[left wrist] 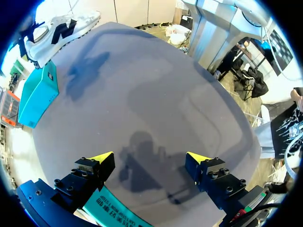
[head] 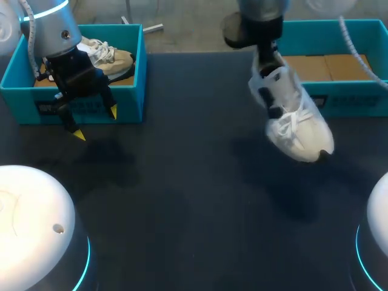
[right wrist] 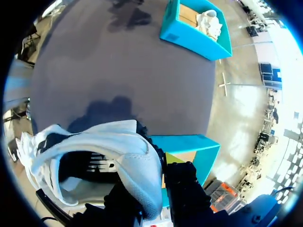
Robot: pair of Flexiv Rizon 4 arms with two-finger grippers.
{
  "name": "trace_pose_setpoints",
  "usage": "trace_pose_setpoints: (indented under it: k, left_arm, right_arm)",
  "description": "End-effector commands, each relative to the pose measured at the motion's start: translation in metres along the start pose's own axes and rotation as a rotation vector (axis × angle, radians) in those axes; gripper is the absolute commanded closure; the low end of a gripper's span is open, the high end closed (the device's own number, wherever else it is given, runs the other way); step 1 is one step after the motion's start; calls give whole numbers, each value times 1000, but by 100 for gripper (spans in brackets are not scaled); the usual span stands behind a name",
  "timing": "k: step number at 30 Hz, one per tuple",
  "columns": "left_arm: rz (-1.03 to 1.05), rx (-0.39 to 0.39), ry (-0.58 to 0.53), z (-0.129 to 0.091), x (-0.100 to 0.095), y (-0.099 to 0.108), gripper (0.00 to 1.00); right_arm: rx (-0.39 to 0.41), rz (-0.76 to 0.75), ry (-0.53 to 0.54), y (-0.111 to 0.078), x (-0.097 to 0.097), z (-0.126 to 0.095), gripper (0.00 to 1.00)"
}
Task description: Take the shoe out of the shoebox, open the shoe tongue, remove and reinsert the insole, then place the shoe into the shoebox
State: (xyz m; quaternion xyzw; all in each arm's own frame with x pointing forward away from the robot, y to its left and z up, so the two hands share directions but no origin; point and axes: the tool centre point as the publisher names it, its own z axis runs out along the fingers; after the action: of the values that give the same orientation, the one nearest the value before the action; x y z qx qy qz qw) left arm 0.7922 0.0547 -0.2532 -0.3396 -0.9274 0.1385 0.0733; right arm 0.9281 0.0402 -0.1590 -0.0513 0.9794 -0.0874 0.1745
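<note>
A white lace-up shoe (head: 295, 124) hangs over the table's right half, toe down toward the front. My right gripper (head: 267, 63) is shut on its heel collar. In the right wrist view the shoe (right wrist: 111, 153) shows its dark opening, and the gripper (right wrist: 159, 188) pinches its heel rim. Behind it stands the right teal shoebox (head: 348, 100), with only cardboard inside. My left gripper (head: 96, 124) hangs open and holds nothing, in front of the left teal shoebox (head: 91, 106). From the left wrist, the gripper (left wrist: 150, 158) faces bare table, with the white shoe (left wrist: 57, 27) far ahead.
A beige shoe (head: 109, 57) lies in the left shoebox, seen also as the shoe (right wrist: 208, 21) in the far box (right wrist: 189, 33). The right box wall (right wrist: 189, 146) sits close by the held shoe. Dark table (head: 182, 200) spreads between the arms.
</note>
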Motion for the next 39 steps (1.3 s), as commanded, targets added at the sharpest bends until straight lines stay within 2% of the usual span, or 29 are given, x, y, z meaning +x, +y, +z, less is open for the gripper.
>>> trace_pose_setpoints:
  k: [1,12,15,17,21,22,24,25,27,31,34,35,36,39]
  left_arm:
    - [-1,-3,0,0,1,0,0]
    - [-1,-3,0,0,1,0,0]
    - [-1,-3,0,0,1,0,0]
    - [-1,-3,0,0,1,0,0]
    - [-1,-3,0,0,1,0,0]
    - [-1,-3,0,0,1,0,0]
    - [-1,-3,0,0,1,0,0]
    - [-1,-3,0,0,1,0,0]
    - [-1,-3,0,0,1,0,0]
    - [-1,-3,0,0,1,0,0]
    - [-1,-3,0,0,1,0,0]
    - [-1,-3,0,0,1,0,0]
    - [-1,-3,0,0,1,0,0]
    - [-1,-3,0,0,1,0,0]
  right_arm:
    - [-54,-2,-3,-17,2,-1,100]
    - [-54,-2,-3,-17,2,-1,100]
    - [-18,13,-4,-41,-18,9,100]
    - [43,9,0,-61,-33,17,100]
    - [7,22,4,-100,-61,35,100]
    - [43,7,17,-107,-68,40,100]
    - [16,-1,15,-118,-81,47,100]
    - [45,-14,23,-122,-88,49,100]
    - [29,-14,14,-131,-104,52,100]
    - [69,-24,-1,-147,-133,60,100]
    - [57,-22,-12,-157,-153,66,100]
    - [45,-12,-22,-159,-158,67,100]
    - [65,-4,-23,-160,-161,66,100]
    - [65,-4,-23,-160,-161,66,100]
